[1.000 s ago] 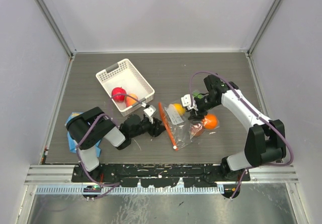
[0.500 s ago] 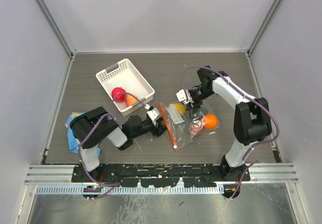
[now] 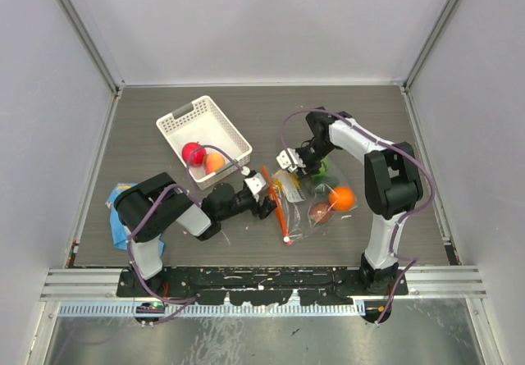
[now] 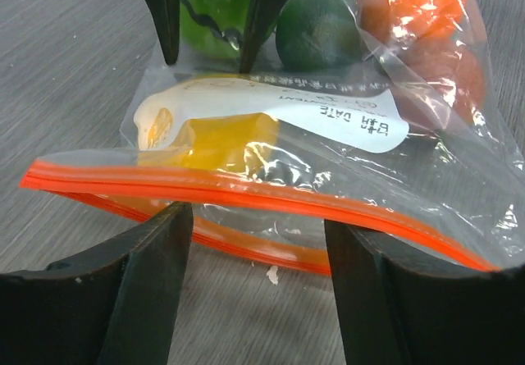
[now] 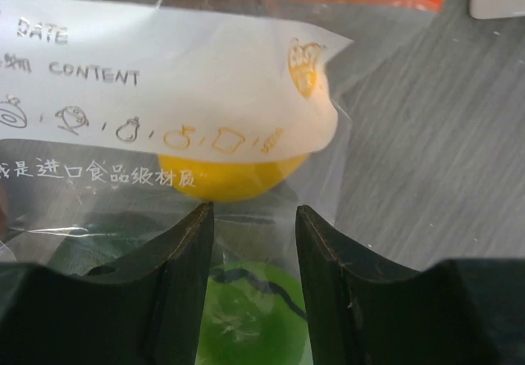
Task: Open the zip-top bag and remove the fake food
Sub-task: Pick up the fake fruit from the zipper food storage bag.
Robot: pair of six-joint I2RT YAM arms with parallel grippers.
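The zip-top bag (image 3: 305, 197) lies flat between my arms, its red-orange zip strip (image 3: 276, 205) on the left. Inside show fake food: a yellow fruit (image 4: 220, 139), a green one (image 5: 250, 320), a dark green one (image 4: 318, 25), an orange one (image 3: 343, 198) and a brown one (image 3: 320, 212). My left gripper (image 4: 258, 217) is open at the bag's mouth, and the lower zip lip crosses between its fingertips. My right gripper (image 5: 254, 209) rests on the film with its jaws apart astride the green fruit. I cannot tell whether it presses the fruit.
A white basket (image 3: 182, 119) at the back left holds a red fruit (image 3: 193, 152) and a peach one (image 3: 215, 162). A blue cloth (image 3: 120, 211) lies by the left arm's base. Grey walls close the table on three sides.
My right arm has shifted a little left and come down over the bag. My left gripper has opened wider and crept right up to the zip strip.
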